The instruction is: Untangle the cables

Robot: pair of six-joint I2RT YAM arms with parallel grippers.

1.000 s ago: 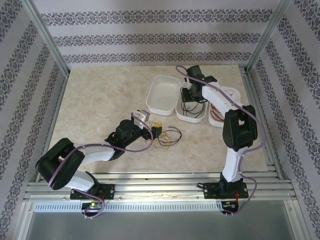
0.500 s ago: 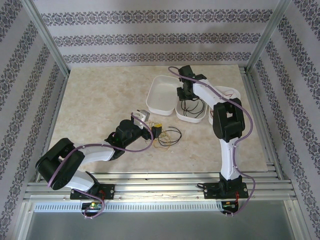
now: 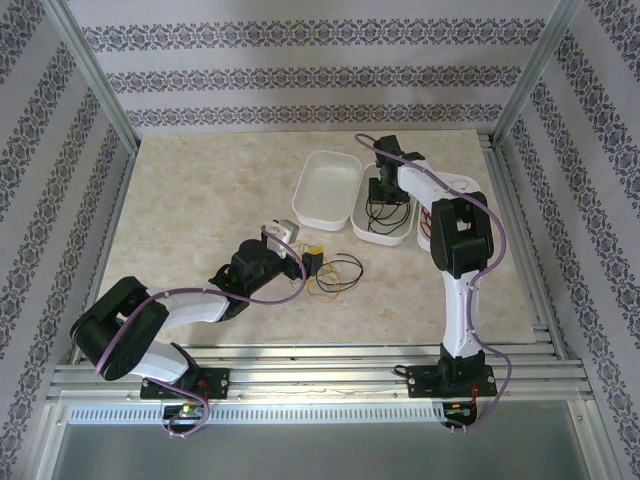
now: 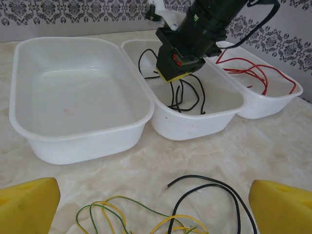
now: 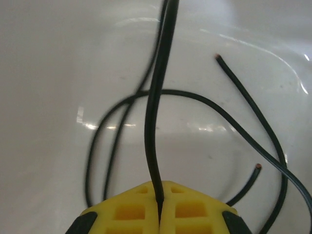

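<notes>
Gaping wide, the left end effector (image 3: 312,262) faces loose cables (image 3: 335,275) on the desk (image 3: 200,200) just ahead, so this arm is nearer them; the right end effector (image 5: 160,214), clamped on a black cable (image 5: 158,122) running straight out of its grip, hangs over the middle tray (image 4: 195,129); red cables (image 4: 253,73) lie rightmost.

Black cable (image 5: 152,112), yellow fingers (image 5: 127,210), white tray (image 5: 48,73)

right gripper (image 5: 160,207) pads pressed together, pinching a black cable (image 5: 155,122) that runs straight up out of frame. Slack black loops (image 5: 95,146) lie on the white bin floor (image 5: 53,58). Two bare copper ends (image 5: 218,56) visible.
</notes>
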